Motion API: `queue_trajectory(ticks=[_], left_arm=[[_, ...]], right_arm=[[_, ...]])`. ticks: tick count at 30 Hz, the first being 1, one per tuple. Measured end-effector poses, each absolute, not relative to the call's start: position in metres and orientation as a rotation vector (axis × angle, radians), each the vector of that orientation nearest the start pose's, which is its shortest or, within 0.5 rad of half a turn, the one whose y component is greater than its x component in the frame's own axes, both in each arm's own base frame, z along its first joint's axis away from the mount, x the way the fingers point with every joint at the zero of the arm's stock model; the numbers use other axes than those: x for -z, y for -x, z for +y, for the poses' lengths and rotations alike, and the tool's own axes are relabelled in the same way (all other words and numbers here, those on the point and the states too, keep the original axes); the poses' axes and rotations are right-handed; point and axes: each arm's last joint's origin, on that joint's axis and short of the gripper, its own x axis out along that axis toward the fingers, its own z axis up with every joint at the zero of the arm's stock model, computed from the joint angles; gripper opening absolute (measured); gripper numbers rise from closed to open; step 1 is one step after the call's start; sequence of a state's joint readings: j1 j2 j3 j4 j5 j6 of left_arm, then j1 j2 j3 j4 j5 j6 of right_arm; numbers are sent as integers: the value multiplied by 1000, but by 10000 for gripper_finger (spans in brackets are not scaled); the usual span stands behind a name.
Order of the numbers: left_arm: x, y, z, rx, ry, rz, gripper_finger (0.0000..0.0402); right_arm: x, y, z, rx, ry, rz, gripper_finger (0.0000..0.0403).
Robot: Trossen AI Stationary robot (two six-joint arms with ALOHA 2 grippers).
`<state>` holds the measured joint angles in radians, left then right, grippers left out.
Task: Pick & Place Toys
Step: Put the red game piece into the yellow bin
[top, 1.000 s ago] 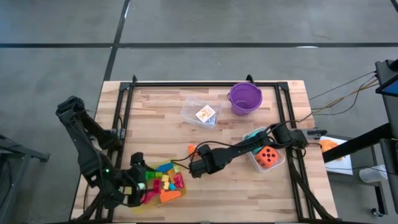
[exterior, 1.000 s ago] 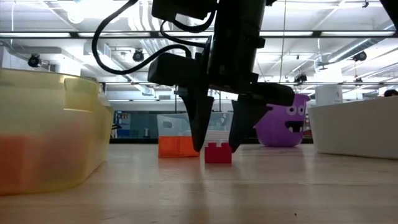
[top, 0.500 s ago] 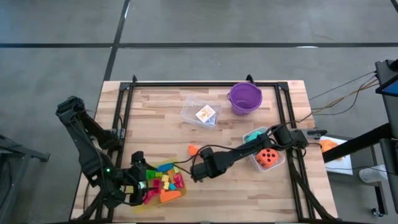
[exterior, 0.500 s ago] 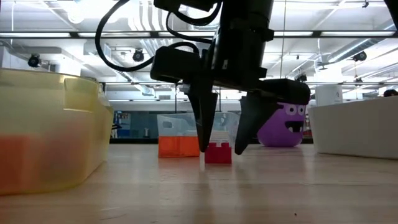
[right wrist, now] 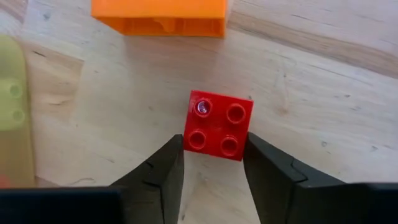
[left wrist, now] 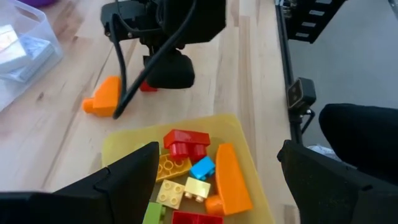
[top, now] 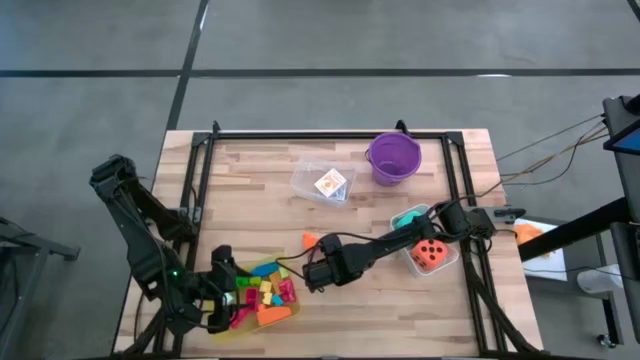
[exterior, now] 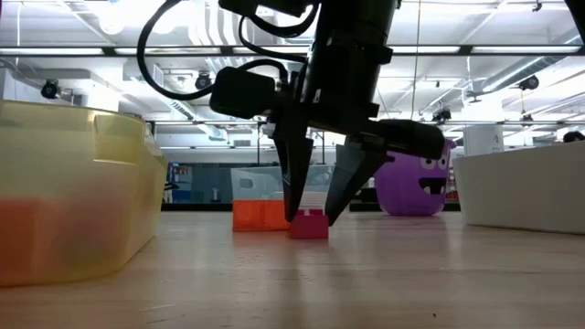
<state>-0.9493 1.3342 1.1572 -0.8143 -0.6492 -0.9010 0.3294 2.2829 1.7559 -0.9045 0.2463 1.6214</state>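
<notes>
Right wrist view | right pincer pinching red brick | orange wedge near

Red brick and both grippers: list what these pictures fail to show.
- Red brick: hidden in the high view under the right gripper; whether the fingers already press its sides is unclear.
- Left gripper: fingertips outside the low view.
- Yellow tray: low view shows its contents only as an orange blur through the wall.
</notes>
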Motion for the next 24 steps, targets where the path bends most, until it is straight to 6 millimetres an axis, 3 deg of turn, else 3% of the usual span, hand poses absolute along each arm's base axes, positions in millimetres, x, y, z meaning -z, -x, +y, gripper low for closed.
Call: queue_trajectory(ticks=[9,14,17,22,24], left_arm=[[-301,-166,-203,-36,166,728,328],[-301,-166,-203,-30,170,732,328],[-301,-166,-203,-35,182,733,328],[-301,-166,-203,-35,190,736,328],[-301,-166,-203,-43,213,737,328]], right_arm=[[-127,-427,140,965,-912,1061,202],[-127,-428,139,960,-912,1059,214],[-127,-428,139,961,-908,1061,196],[-127,-427,138,962,-888,1057,130],[-127,-427,138,954,-870,1059,128]])
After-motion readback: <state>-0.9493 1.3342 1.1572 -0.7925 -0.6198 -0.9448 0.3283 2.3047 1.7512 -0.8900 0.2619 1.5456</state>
